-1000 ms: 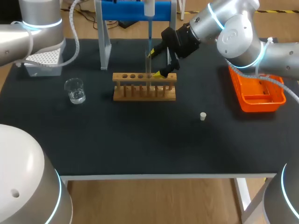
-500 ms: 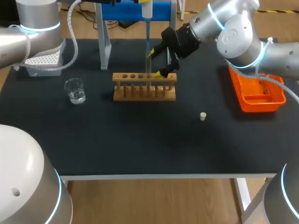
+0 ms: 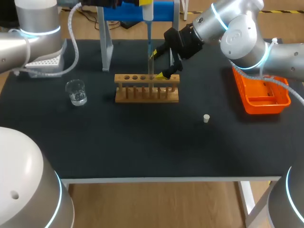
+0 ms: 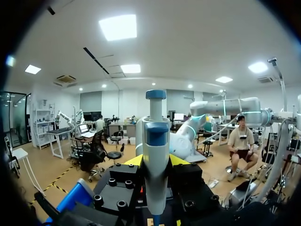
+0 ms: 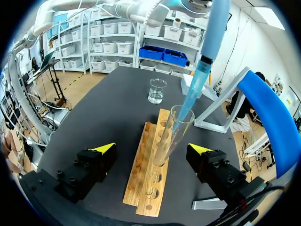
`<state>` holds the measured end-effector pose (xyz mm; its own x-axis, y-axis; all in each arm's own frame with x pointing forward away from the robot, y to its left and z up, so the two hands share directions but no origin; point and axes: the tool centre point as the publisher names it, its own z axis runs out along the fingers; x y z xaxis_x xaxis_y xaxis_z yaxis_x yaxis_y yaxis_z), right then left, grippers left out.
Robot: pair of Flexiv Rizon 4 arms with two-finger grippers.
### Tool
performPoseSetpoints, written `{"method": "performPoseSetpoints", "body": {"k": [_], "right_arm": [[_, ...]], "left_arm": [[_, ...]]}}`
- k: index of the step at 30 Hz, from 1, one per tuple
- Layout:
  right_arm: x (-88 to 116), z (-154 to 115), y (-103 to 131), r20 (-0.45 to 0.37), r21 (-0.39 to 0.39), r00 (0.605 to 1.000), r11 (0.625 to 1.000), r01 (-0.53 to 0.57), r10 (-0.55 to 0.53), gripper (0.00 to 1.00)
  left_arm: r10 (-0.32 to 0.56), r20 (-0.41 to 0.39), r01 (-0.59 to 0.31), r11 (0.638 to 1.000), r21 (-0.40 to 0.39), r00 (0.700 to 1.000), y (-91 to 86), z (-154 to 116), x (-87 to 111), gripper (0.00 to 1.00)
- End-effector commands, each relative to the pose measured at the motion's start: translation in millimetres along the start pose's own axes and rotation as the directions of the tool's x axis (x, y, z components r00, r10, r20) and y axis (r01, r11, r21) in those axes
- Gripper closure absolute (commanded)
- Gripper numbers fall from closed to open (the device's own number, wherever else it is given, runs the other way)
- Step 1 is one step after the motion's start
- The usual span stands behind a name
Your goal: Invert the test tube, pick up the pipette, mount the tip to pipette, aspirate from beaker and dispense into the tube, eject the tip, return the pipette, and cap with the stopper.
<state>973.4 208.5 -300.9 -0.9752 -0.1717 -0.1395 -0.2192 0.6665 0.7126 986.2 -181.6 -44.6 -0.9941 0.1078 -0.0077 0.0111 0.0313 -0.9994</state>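
Observation:
A clear test tube [image 5: 170,136] stands upright in the wooden rack [image 5: 148,174]. My right gripper [image 5: 152,149] is open, one finger on each side of the tube, neither touching it. My left gripper [image 4: 156,162] is shut on the white and blue pipette [image 4: 155,141], held upright above the rack. The pipette's bluish tip [image 5: 190,101] points down into the tube's mouth. In the head view the pipette [image 3: 148,12] hangs over the rack [image 3: 147,88], with my right gripper [image 3: 158,64] behind it. The beaker [image 3: 76,91] with clear liquid sits to the left. The small white stopper [image 3: 206,118] lies to the right.
A blue pipette stand [image 3: 137,9] on grey legs is behind the rack. A white tip box [image 3: 45,61] sits at the back left. An orange bin [image 3: 263,95] stands at the right edge under my right arm.
My left arm has drawn the pipette slightly down and to the left over the tube. The right arm and its open fingers have stayed put.

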Motion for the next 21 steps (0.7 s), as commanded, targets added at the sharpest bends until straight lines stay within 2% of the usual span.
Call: {"method": "performPoseSetpoints", "body": {"k": [1,21], "right_arm": [[0.1,-0.5,0.0,-0.001,0.001,1.000,1.000,0.000,0.000,0.00],[0.1,-0.5,0.0,-0.001,0.001,1.000,1.000,0.000,0.000,0.00]], "left_arm": [[0.005,-0.005,-0.005,1.000,0.006,1.000,3.2,-0.6,-1.8,1.00],[-0.002,-0.029,0.002,1.000,0.009,1.000,16.0,3.3,-6.9,1.00]]}}
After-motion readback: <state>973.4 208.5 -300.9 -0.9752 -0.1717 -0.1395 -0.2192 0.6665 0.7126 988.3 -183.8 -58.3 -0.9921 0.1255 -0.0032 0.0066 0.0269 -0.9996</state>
